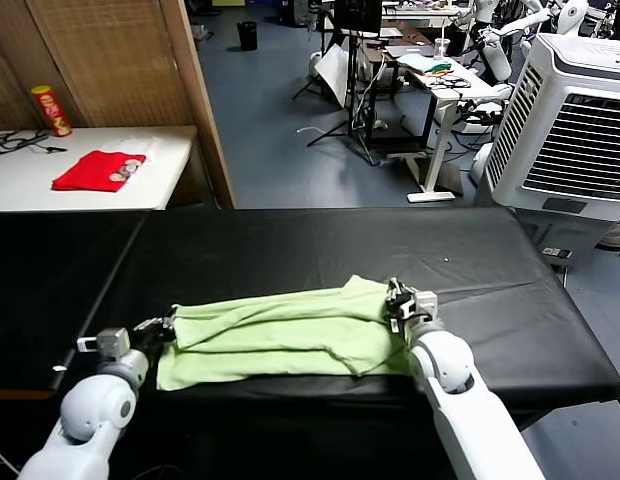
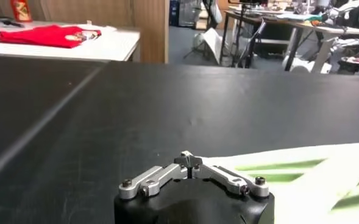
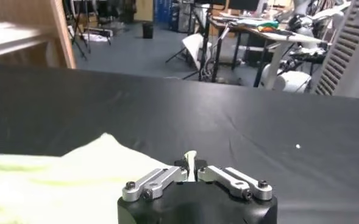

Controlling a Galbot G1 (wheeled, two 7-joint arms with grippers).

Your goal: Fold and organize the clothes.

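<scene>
The pale yellow-green shirt [image 1: 290, 335] lies folded into a long band across the near part of the black table [image 1: 290, 245]. My left gripper [image 1: 162, 326] is at the band's left end, a little above the table, with its jaws nearly shut but empty; in the left wrist view [image 2: 188, 162] the fabric [image 2: 313, 176] lies to the right of the fingertips. My right gripper [image 1: 398, 298] is at the band's far right corner, shut on the shirt, and a pale sliver of cloth [image 3: 63, 176] shows pinched between its jaws in the right wrist view [image 3: 190, 163]. No collar, buttons or print show.
A small red cloth [image 1: 98, 170] and a red can [image 1: 51, 110] sit on a white table [image 1: 30, 185] at the back left. A wooden partition [image 1: 205, 100] stands behind the black table. A white air cooler [image 1: 570, 130] stands at the back right.
</scene>
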